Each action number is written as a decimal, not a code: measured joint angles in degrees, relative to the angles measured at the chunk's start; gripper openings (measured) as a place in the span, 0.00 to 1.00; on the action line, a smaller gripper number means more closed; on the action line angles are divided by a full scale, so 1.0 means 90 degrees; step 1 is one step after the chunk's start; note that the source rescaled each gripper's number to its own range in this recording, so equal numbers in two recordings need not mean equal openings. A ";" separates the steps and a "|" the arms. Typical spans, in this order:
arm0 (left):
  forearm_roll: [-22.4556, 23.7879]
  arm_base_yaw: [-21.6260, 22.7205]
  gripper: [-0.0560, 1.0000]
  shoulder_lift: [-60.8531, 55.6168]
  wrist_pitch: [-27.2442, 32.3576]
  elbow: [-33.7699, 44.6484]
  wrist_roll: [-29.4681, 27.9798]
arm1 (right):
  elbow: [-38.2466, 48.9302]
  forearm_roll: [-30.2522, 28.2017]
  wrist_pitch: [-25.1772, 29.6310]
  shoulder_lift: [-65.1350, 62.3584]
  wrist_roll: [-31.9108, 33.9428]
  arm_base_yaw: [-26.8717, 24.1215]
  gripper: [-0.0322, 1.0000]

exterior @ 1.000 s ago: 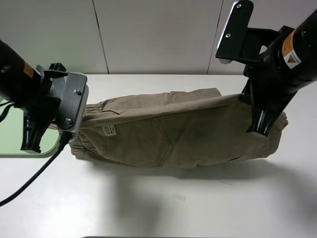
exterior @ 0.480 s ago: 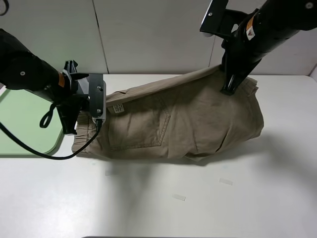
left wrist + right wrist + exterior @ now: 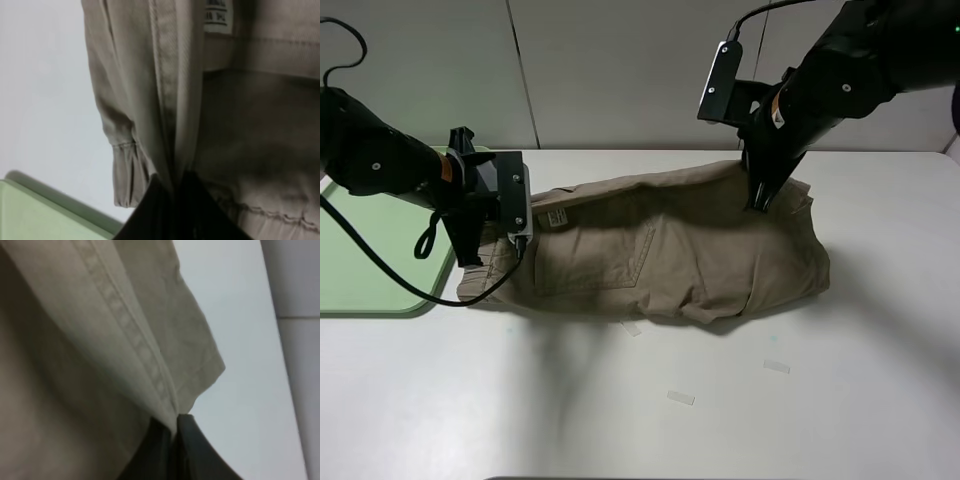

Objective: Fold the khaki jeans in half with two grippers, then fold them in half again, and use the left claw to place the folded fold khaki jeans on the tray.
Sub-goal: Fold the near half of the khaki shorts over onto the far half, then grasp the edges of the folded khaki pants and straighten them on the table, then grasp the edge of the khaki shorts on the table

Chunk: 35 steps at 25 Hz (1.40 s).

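Observation:
The khaki jeans [image 3: 670, 255] lie across the middle of the white table, folded lengthwise, with the white label [image 3: 557, 217] near the waistband at the left. My left gripper [image 3: 520, 232] is shut on the waistband edge, a little way above the table. The left wrist view shows cloth [image 3: 165, 100] pinched between its dark fingers. My right gripper [image 3: 758, 203] is shut on the leg end at the far right, its fingers pointing down into the fabric [image 3: 125, 355]. The pale-green tray [image 3: 370, 260] lies at the left edge, beside the left arm.
A grey wall panel stands behind the table. Small pale marks [image 3: 680, 398] dot the tabletop in front of the jeans. The left arm's black cable [image 3: 380, 270] loops over the tray.
Both grippers have carried the held edge of the jeans away from the front, toward the wall, and lowered it. The right gripper also moved left, so the cloth now lies flatter.

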 joint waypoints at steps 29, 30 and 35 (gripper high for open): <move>-0.0817 0.0005 0.81 0.0000 0.0602 0.0000 -0.0681 | 0.0000 -0.0531 -0.1225 0.0219 0.0164 -0.0842 1.00; -0.0825 0.0005 0.81 0.0000 0.0597 0.0000 -0.0691 | 0.0000 -0.0531 -0.1225 0.0219 0.0164 -0.0842 1.00; -0.0830 0.0005 0.82 0.0000 0.0597 0.0000 -0.0713 | 0.0000 -0.0416 -0.1225 0.0219 0.0164 -0.0842 1.00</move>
